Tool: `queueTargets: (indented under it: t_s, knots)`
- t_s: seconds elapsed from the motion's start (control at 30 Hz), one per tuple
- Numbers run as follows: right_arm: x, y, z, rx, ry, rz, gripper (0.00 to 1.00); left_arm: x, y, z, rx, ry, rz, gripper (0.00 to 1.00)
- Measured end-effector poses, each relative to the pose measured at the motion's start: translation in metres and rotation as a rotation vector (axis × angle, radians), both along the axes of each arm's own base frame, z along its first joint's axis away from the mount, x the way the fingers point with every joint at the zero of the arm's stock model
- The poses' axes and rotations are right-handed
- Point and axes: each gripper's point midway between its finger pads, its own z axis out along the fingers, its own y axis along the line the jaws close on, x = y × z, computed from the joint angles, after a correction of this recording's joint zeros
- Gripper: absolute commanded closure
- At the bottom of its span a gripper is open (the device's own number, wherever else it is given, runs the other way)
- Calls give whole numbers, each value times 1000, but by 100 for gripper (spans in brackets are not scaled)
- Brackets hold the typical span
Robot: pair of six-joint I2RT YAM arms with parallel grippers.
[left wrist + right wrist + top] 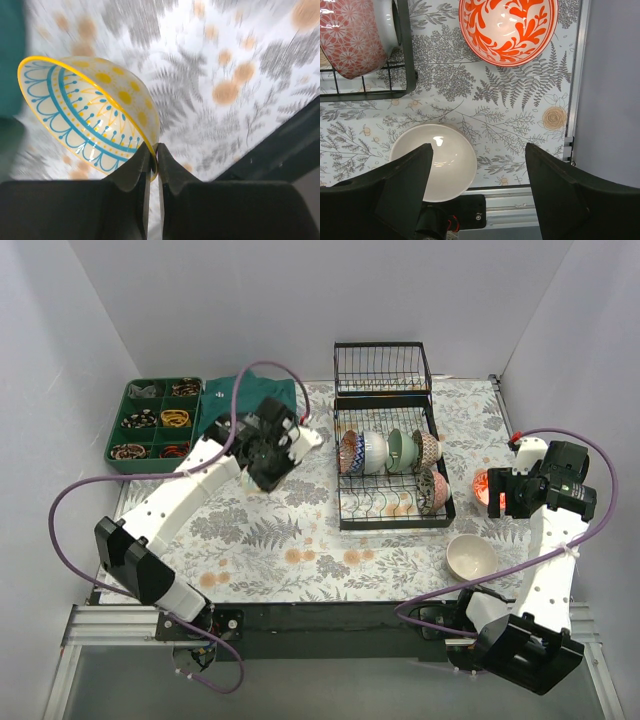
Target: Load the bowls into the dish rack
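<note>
Left fingers: pressed together on the rim of the yellow-sun bowl, pinching it at the lower centre of the left wrist view. The bowl is tilted, its blue-and-yellow inside facing the lower left, and the floral table behind it is blurred. In the top view this arm sits left of centre, just left of the dish rack. Right fingers: spread wide and holding nothing, over the right side of the table. In the right wrist view the plain cream bowl stands upright on the table at the lower left of centre, partly between the two fingers. The red-orange bowl stands upright at the top centre, apart from the cream one and just beside the rack's right side. The dish rack stands right of centre in the top view. It holds a row of four bowls set on edge among the tines across its middle. A red-patterned bowl leans on edge in its lower right corner. The smaller wire basket section adjoins the rack's upper end. A green compartment tray lies at the upper left of the top view, well apart from the rack
</note>
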Motion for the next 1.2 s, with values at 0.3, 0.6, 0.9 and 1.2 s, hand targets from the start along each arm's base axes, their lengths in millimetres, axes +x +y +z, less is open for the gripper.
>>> queueTargets:
  t_s: [0.3, 0.6, 0.9, 1.2]
  knots:
    - [-4, -3, -2, -18, 8, -15, 17, 46, -103, 113, -445, -122, -144, 100]
    - [-4, -7, 5, -28, -10, -71, 17, -4, -179, 89, -1082, 68, -127, 100]
    - [-7, -12, 7, -51, -11, -92, 18, 4, -257, 138, -1445, 176, 39, 100]
    - [-8, -13, 8, -55, -11, -98, 18, 43, -289, 95, -1443, 263, 447, 100]
